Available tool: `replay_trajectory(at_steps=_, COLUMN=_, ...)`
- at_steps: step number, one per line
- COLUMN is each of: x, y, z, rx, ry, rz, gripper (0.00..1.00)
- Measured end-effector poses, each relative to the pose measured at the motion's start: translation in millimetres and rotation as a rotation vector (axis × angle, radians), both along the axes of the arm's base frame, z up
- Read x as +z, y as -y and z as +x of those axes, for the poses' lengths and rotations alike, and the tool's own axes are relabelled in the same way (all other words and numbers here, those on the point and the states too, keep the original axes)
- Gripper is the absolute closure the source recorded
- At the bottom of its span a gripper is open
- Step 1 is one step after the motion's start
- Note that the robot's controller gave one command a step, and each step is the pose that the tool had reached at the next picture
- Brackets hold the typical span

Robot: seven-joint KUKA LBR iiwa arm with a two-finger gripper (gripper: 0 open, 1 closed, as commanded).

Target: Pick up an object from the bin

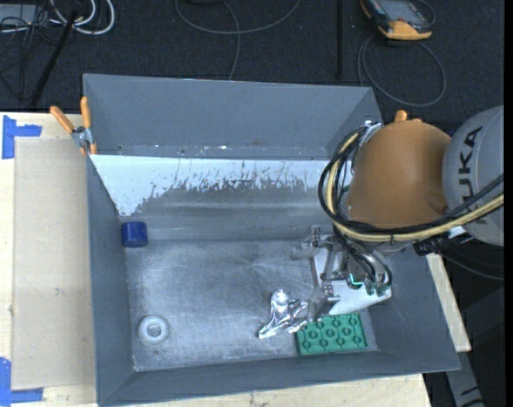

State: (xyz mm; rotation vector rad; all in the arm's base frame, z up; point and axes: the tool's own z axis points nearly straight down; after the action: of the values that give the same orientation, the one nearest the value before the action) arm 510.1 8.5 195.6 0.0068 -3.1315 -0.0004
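My gripper (326,285) hangs low over the bin's front right part, under the arm's orange cover. A small shiny silver metal piece (281,315) lies on the floor just left of the gripper's lower end, close to it or touching it. A green studded building plate (331,336) lies flat directly below the gripper, near the front wall.
A small blue block (134,233) sits at the left wall where the back slope meets the floor. A pale translucent ring (153,329) lies in the front left corner. The arm's cables loop around the orange cover on the right.
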Motion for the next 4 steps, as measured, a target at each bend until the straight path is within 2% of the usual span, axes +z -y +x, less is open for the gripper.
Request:
replay_trajectory(at_steps=1, x=-121, y=35, z=-5.5, rx=-0.324, ry=0.009, rz=0.005, gripper=0.0)
replay_trajectory(at_steps=2, x=-94, y=3, z=6.5, rx=-0.304, ry=0.012, rz=0.0, gripper=0.0)
replay_trajectory(at_steps=3, x=-96, y=20, z=5.5, rx=-0.412, ry=0.008, rz=-0.002, gripper=0.0)
replay_trajectory(at_steps=4, x=-123, y=0, z=19.8, rx=-0.368, ry=0.01, rz=-0.006, gripper=0.0)
